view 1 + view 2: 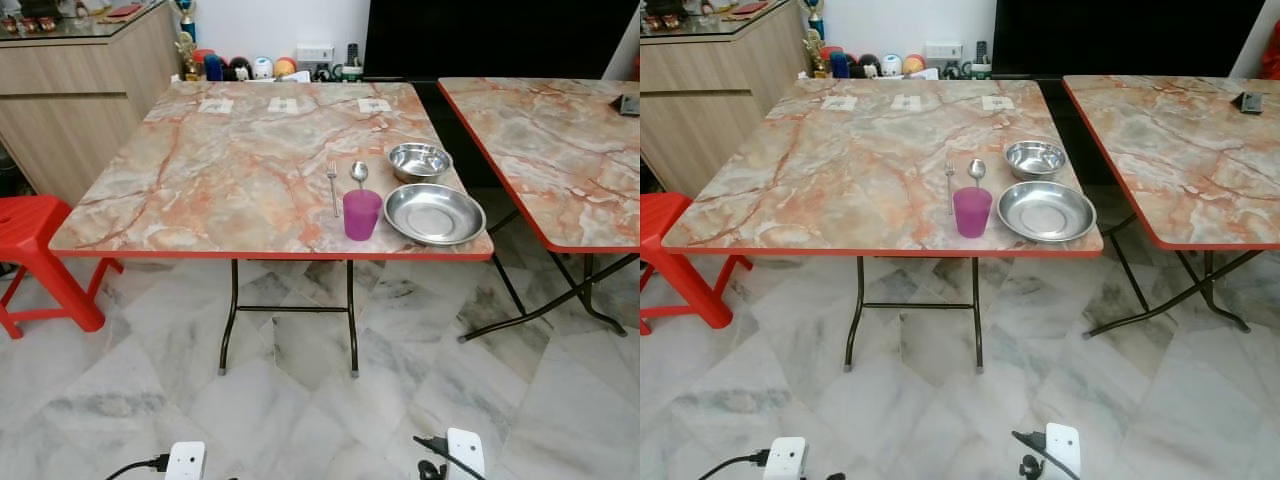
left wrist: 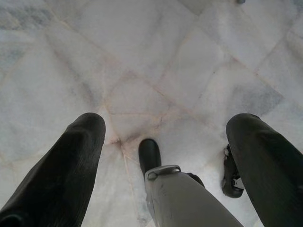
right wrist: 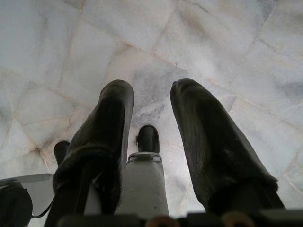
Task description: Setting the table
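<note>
**Place setting laid out, both arms hanging at the floor**

The marbled folding table (image 1: 230,170) stood ahead of the robot, with the tableware grouped near its front edge toward four o'clock. A purple cup (image 1: 361,214) sat closest to that edge. Just behind it, at twelve o'clock from the cup, a fork (image 1: 333,187) and a spoon (image 1: 359,175) lay side by side, handles toward the robot. At three o'clock from the cup lay a wide steel plate (image 1: 435,214), and behind the plate, toward twelve, a smaller steel bowl (image 1: 419,161). Bowl and plate looked very close; whether they touched could not be told.

Both arms hung idle over the marble floor (image 2: 156,56). The left gripper (image 2: 165,142) had its fingers spread wide with nothing between them — the right gripper (image 3: 151,123) was parted too, more narrowly, and likewise held nothing.

The setting appeared largely arranged. If any adjustment remained, the sound approach would be to step nearer first, since the table stood well apart from the grippers, then reach in from the front — keeping clear of the cup, which would tip most easily.
</note>
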`<state>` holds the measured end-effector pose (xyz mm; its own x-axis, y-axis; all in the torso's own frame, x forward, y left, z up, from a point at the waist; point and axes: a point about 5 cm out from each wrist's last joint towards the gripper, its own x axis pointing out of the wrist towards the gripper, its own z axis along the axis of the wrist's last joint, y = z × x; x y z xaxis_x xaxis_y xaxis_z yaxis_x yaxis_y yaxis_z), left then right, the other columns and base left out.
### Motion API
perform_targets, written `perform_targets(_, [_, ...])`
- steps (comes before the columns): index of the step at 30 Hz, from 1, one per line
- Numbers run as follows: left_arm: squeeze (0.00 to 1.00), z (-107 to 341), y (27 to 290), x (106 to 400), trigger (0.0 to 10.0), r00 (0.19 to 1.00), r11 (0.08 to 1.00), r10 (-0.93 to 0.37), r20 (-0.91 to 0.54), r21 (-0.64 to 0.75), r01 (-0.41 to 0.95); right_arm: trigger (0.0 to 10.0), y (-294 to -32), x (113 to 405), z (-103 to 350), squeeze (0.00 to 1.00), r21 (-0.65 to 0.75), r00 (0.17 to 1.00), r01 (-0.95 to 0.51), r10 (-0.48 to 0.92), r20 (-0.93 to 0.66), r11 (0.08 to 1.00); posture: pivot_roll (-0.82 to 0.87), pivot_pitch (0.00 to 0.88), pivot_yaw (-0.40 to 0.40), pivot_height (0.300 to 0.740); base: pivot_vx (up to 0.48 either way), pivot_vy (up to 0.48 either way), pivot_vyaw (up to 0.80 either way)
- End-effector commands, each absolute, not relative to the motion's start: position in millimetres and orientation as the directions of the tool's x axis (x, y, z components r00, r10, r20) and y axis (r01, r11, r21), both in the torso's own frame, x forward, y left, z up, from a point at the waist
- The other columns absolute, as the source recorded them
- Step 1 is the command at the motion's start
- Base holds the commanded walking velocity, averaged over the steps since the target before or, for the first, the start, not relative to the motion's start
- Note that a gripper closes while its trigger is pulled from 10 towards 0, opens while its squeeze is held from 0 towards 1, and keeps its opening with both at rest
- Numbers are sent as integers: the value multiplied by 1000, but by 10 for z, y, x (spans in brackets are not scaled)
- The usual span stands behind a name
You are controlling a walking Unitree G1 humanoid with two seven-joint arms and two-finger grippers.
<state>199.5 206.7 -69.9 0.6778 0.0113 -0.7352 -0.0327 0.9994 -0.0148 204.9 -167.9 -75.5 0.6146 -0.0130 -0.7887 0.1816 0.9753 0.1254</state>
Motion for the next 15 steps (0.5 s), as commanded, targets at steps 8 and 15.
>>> perform_targets(8, [0, -751, 2077, 1897, 10000, 653, 998, 7, -757, -32, -47, 10000, -1690, 2007, -778, 0, 128, 604, 190, -13, -797, 973, 39, 76, -20, 740, 143, 0, 0])
perform_targets(15, [0, -755, 2073, 1891, 10000, 651, 998, 5, -759, -34, -47, 10000, -1690, 2006, -778, 0, 127, 604, 186, -11, -797, 974, 39, 75, -21, 740, 315, 0, 0])
